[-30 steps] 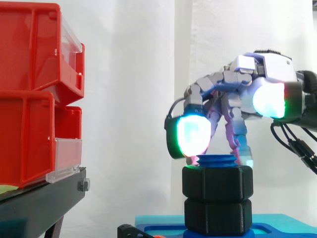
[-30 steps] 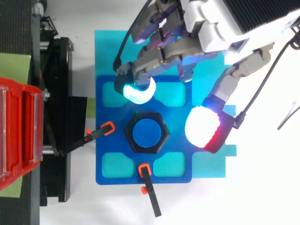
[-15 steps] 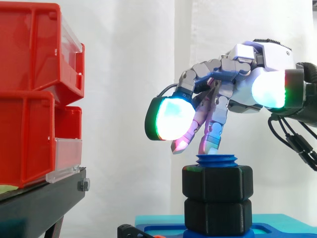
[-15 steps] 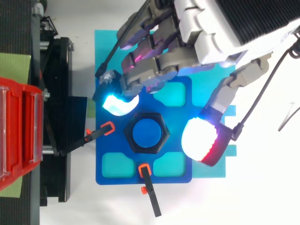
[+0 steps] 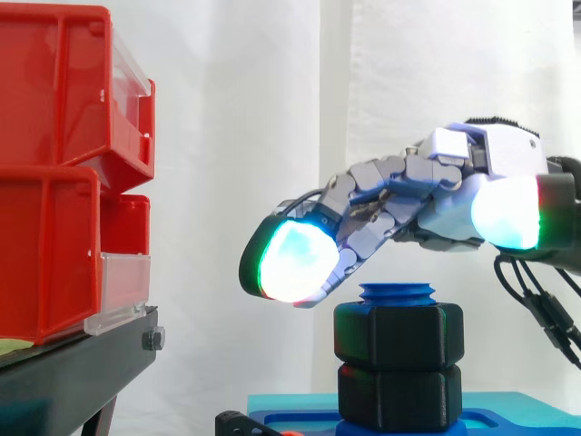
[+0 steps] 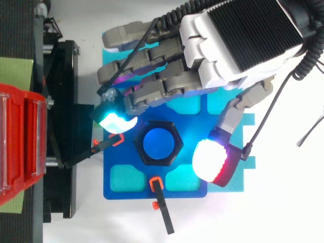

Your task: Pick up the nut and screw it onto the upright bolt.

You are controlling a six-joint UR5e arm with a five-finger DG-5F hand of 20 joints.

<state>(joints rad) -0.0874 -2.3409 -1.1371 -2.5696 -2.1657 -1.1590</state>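
Hand [image 5: 449, 195] uncurled, now spread, empty; two nuts [image 5: 399, 332] stacked on one bolt [image 5: 397, 292].

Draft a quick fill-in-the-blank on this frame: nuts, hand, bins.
1. In the side view, ___ black nuts sit stacked on the blue bolt.
2. The hand has its fingers stretched out, holding ___.
3. In the side view, the red bins stand to the ___ of the bolt.
Missing words: two; nothing; left.
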